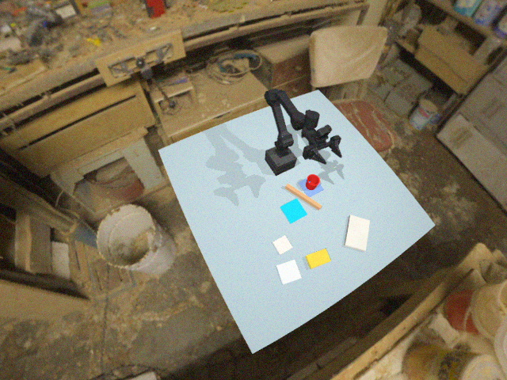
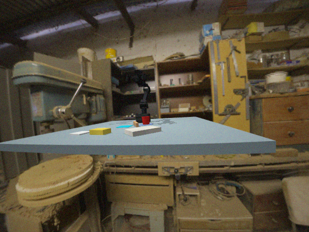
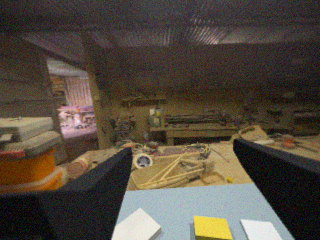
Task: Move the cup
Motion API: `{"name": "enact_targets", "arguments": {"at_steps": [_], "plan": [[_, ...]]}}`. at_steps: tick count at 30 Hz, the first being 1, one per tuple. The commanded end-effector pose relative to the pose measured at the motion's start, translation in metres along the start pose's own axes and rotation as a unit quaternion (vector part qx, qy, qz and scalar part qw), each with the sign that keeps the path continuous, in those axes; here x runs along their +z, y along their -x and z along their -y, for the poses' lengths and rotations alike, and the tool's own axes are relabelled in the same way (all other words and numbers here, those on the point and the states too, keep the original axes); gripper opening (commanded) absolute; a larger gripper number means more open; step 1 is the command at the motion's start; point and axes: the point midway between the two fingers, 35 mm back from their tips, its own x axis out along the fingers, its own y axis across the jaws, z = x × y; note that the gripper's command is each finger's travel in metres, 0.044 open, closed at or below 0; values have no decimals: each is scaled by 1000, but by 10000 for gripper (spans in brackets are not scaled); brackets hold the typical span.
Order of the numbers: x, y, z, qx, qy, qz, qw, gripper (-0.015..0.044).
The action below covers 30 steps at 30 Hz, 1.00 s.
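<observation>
Seen from the top, the cup sits on one pad, and the bar lies between that and the other pad. Down below, there's the small block, with the larger slab up to its right.

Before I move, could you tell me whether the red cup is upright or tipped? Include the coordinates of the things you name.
Upright: the red cup (image 1: 312, 182) (image 2: 145, 120) shows its open rim facing up.
</observation>
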Motion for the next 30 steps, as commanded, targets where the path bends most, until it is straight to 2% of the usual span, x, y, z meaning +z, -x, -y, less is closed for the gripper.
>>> {"name": "enact_targets", "arguments": {"at_steps": [1,6,10,16,20,30], "plan": [[-5,-2,-1,2,-8,-10,1000,374],[-111,-11,-26,2,-166,-238,957,242],[-188,13,-43,-57,-265,-408,872,148],[-264,77,-59,-213,-337,-592,700,148],[-288,125,-62,-337,-337,-657,585,148],[-289,126,-60,-346,-335,-660,577,148]]}}
